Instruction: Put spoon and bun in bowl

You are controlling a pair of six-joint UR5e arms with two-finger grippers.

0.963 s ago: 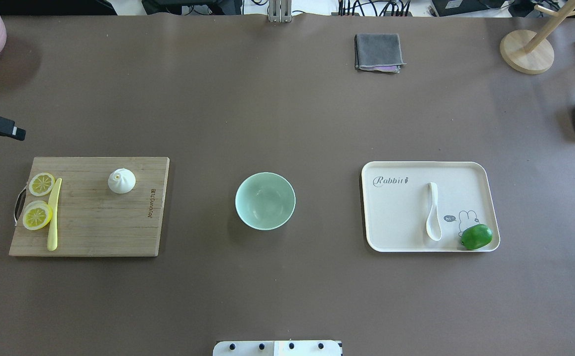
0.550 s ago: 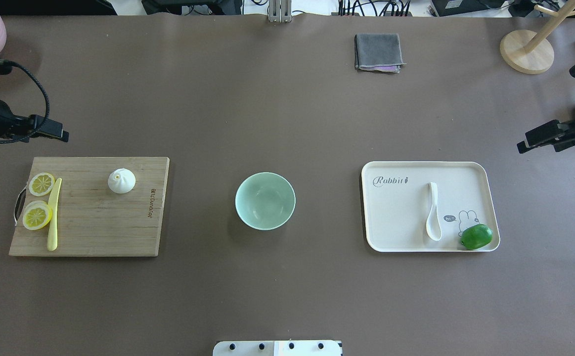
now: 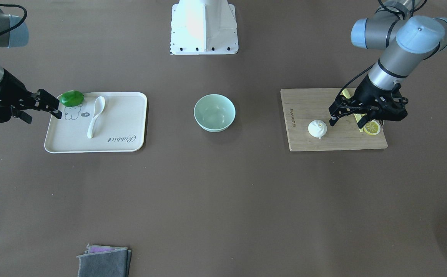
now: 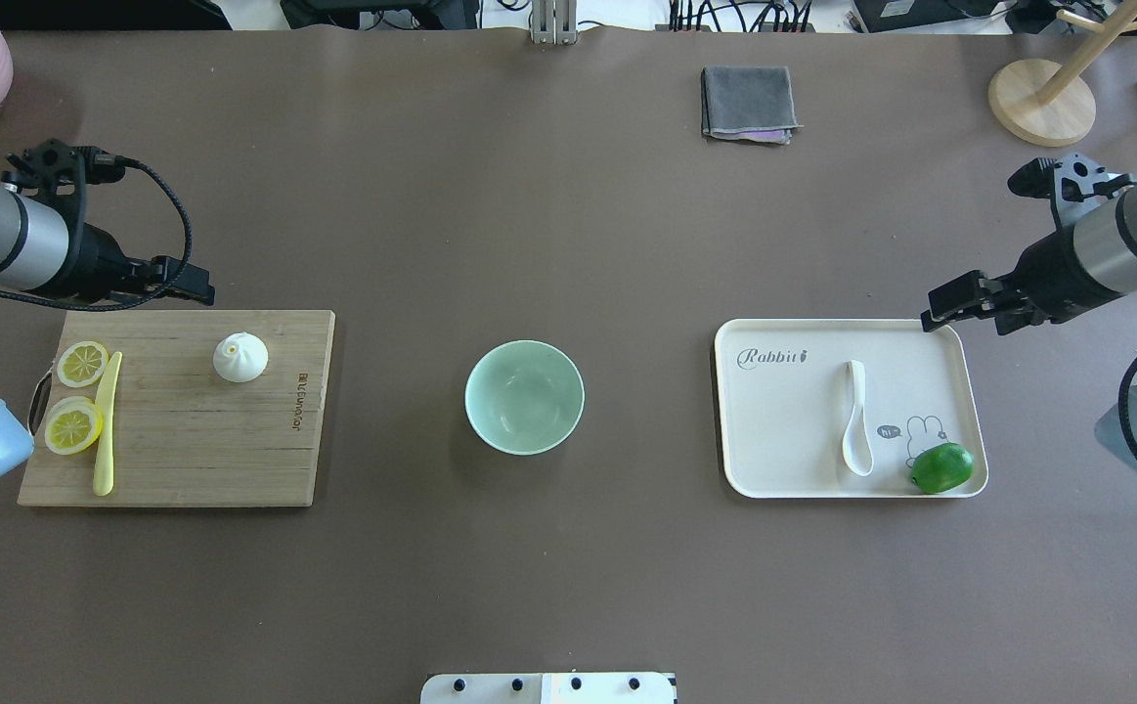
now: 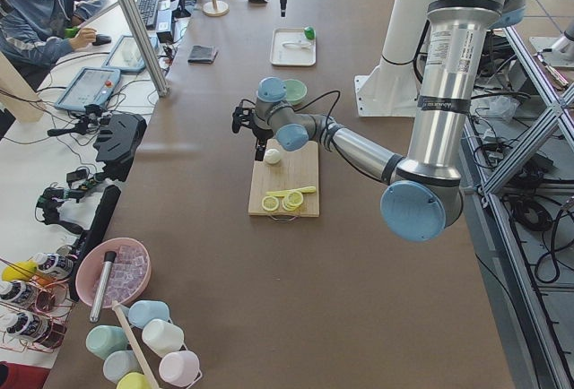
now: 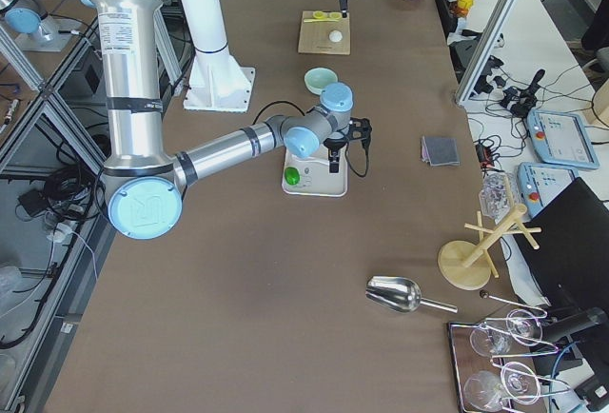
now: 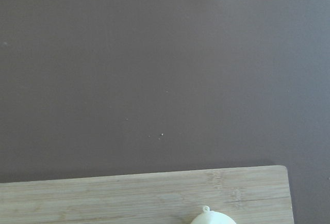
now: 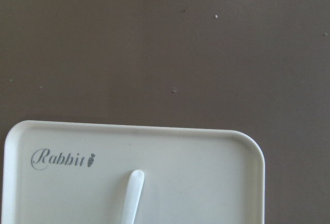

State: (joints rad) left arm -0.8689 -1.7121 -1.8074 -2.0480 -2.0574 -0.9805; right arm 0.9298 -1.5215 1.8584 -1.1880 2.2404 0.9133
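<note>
Left gripper point(image 3: 334, 114) hangs near bun point(image 3: 317, 128) on cutting board point(image 3: 308, 104), jaws apart; right gripper point(image 3: 56, 105) spread too, at tray point(image 3: 123, 115) edge near spoon point(image 3: 95, 116); bowl point(image 3: 214, 112) between.

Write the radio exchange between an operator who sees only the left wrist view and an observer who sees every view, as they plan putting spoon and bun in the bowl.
Operator: I see only the top of the bun on a cutting board. Where is the bowl?
Observer: It stands empty on the table, between the cutting board and a tray.
Operator: And the spoon?
Observer: It lies on that tray, with a lime near its scoop end.
</note>
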